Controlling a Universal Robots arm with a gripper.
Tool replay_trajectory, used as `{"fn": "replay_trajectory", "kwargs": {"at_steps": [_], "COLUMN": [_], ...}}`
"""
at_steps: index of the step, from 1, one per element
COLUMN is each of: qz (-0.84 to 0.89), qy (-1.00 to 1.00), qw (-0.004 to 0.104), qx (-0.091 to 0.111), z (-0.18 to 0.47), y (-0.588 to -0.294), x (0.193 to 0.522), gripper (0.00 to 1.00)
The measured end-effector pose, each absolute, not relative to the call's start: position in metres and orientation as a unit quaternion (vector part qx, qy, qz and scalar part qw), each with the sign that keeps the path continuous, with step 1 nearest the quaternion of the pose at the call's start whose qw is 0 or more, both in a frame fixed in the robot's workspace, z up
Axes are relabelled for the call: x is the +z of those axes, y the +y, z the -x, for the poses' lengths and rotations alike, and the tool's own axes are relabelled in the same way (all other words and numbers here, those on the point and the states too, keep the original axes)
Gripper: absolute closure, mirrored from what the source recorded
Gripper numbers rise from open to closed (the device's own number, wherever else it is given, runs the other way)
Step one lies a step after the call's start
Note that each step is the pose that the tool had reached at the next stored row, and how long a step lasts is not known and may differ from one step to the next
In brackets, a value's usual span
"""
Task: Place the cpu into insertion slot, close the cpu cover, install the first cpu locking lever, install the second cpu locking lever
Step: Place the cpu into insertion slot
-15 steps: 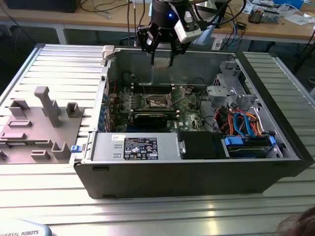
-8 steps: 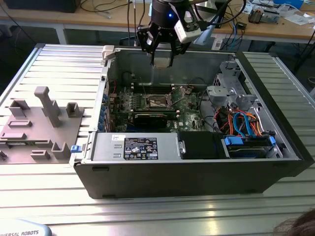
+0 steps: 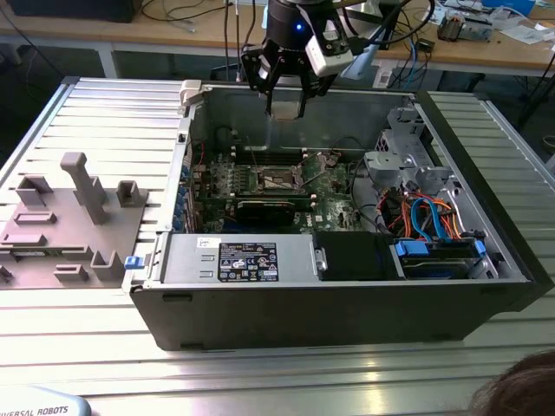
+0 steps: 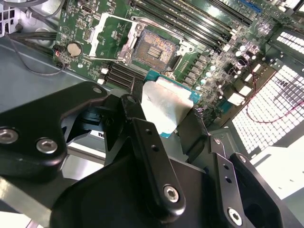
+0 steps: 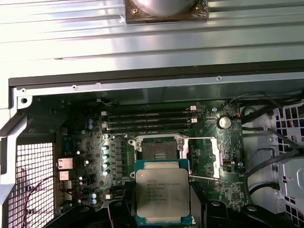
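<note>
Silver-topped cpu (image 5: 161, 194) is clamped tight in my pincer (image 3: 284, 102), hanging over the green board (image 5: 85, 156) near the insertion slot (image 5: 158, 149). The cpu cover (image 5: 214, 159) is flipped open beside it, socket's bare.

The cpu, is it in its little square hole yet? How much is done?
Not yet. Done: the cpu is picked up. In hand: the gripper holds it above the green board, short of the empty insertion slot. Left: setting it in, shutting the cpu cover, which lies open beside the slot, and fastening both locking levers.
</note>
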State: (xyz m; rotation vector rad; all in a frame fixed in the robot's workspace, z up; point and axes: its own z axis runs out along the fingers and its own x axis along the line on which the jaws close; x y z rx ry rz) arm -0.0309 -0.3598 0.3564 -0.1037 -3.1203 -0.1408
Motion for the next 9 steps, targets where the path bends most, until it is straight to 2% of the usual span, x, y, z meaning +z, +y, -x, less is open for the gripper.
{"fn": "replay_trajectory", "kwargs": {"at_steps": [9], "qz": [0.043], "qy": [-0.998], "qw": [0.008], "qx": [-0.045], "z": [0.0309], "y": [-0.3598], "x": [0.3563], "gripper": [0.46]}}
